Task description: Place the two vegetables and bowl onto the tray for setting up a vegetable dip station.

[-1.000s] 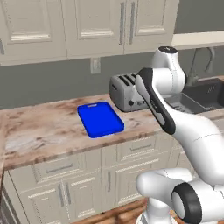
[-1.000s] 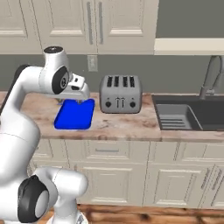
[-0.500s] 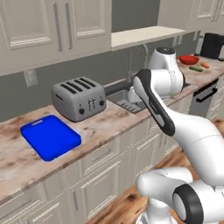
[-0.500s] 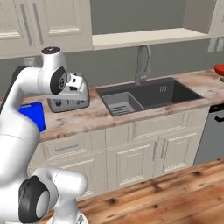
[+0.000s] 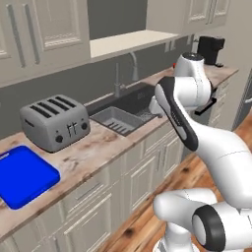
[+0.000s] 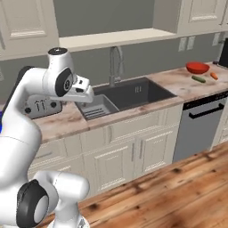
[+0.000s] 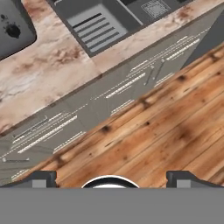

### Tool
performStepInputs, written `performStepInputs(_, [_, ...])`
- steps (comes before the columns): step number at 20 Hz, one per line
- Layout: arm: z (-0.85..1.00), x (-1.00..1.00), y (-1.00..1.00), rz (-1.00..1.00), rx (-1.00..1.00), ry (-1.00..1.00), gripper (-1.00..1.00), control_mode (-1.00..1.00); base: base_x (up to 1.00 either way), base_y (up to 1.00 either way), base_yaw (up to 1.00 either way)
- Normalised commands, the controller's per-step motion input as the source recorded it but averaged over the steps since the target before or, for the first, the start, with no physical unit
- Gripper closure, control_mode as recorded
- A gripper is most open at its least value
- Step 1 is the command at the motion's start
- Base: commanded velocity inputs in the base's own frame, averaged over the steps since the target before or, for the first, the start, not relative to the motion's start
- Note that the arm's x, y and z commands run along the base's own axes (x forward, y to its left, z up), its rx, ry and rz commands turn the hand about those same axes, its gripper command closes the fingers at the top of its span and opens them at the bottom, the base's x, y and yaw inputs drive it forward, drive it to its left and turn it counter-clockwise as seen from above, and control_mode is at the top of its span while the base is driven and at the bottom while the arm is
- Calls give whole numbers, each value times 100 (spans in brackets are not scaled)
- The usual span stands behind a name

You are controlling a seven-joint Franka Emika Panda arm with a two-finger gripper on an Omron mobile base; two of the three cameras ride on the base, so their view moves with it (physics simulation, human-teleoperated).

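The flat bright blue rounded-rectangle tray (image 5: 23, 176) lies near the table's (image 5: 93, 150) front edge, beside a boxy grey metal toaster (image 5: 54, 121). The white arm stands folded upright before the dark recessed sink (image 6: 133, 91), its end effector (image 7: 111, 177) empty with fingertips (image 7: 41, 178) wide apart, pointing down at the plank floor (image 7: 175, 131). Farther along, the smooth red round bowl (image 6: 197, 67) sits near the table's back edge, with a green (image 6: 198, 79) and an orange vegetable (image 6: 214, 75) close beside it.

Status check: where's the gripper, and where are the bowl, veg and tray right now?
Gripper open, empty, above the counter edge. Tray bare, left of the toaster. Bowl and two vegetables far right, past the sink.
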Motion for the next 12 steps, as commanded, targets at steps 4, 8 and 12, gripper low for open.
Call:
performStepInputs(4, [0, 0, 0, 0, 0, 0, -100, 100, 62, -64, 11])
performStepInputs(8, [0, 0, 0, 0, 0, 0, -100, 100, 62, -74, 19])
performStepInputs(12, [0, 0, 0, 0, 0, 0, -100, 100, 62, -72, 20])
